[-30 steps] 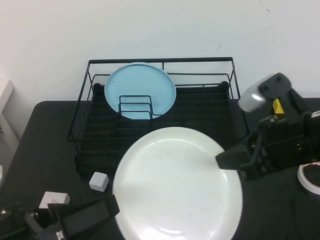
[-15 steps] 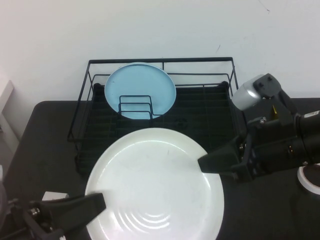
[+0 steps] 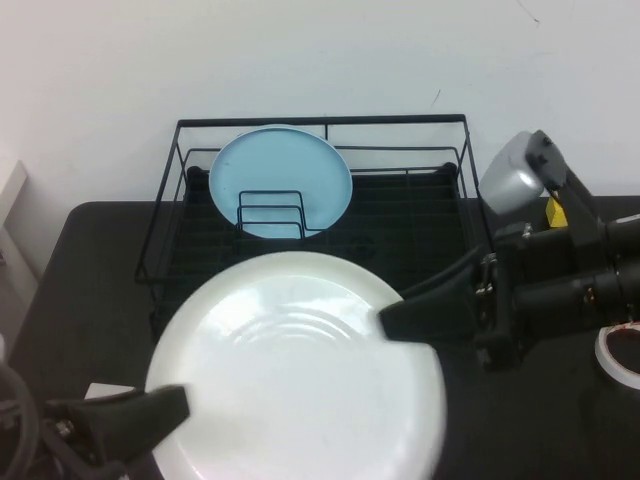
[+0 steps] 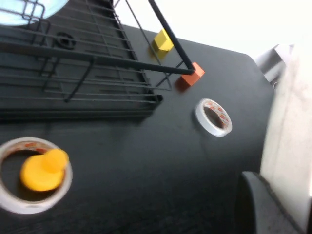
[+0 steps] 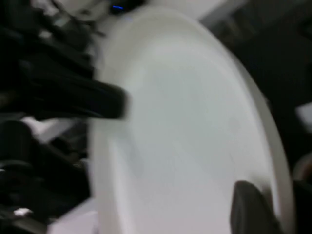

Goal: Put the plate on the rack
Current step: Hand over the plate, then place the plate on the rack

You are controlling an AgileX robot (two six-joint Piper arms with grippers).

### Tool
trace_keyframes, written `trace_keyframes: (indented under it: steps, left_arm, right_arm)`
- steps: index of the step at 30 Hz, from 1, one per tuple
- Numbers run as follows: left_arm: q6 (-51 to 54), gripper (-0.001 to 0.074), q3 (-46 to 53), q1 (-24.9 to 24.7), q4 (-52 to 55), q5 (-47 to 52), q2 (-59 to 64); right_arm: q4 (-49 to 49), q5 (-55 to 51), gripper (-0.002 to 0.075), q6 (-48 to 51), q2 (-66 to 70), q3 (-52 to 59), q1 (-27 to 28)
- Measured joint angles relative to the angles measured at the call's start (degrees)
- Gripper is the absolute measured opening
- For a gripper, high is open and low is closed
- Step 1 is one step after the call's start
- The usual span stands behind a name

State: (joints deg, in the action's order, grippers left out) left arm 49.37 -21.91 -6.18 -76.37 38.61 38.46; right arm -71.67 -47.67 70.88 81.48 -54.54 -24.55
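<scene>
**Wide white plate with a gripper at its rim on two sides**

Nearest the camera, the left gripper (image 3: 165, 410) sits at the lower left of the high view, its jaws narrowed onto the near-left rim of the large round off-white plate (image 3: 295, 370). The plate hangs above the black counter (image 3: 90, 260), just in front of the rack, roughly level and facing up. On its right edge the right gripper (image 3: 395, 320) loosens on the rim from the opposite side, jaws opening around the thin lip; the right wrist view shows a dark fingertip (image 5: 251, 207) at the plate's border.

The plate looks stiff, smooth and glossy, so it is probably slippery under hard pads, and likely brittle if it drops or knocks a wire. Being broad and held only at the edge, it would lever hard against a single grip; opposite rim holds seem the sound place to take it.

Beyond it stands the large rectangular black wire dish rack (image 3: 320, 122), with a round light blue plate (image 3: 280, 180) upright in its far-left dividers. A roll of clear tape (image 3: 620, 355) lies on the counter at the far right.
</scene>
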Motion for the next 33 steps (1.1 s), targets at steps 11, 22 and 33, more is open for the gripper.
trace_keyframes:
  steps: [11,22,33]
  left_arm:
    - [7.87,0.0026,0.0,0.0,-1.28,3.75,0.0]
    - [21.35,0.0025,-3.07,0.0,-0.69,-10.1,0.0]
    - [63.05,0.0025,-17.3,0.0,-19.35,-30.57,7.18]
  right_arm:
    - [-9.65,-7.63,0.0489,1.25,0.0,-4.23,-0.91]
    - [2.22,-20.53,0.034,-7.31,0.0,-24.7,-0.91]
    - [34.38,-22.84,0.0008,-21.97,-5.05,-39.63,-0.91]
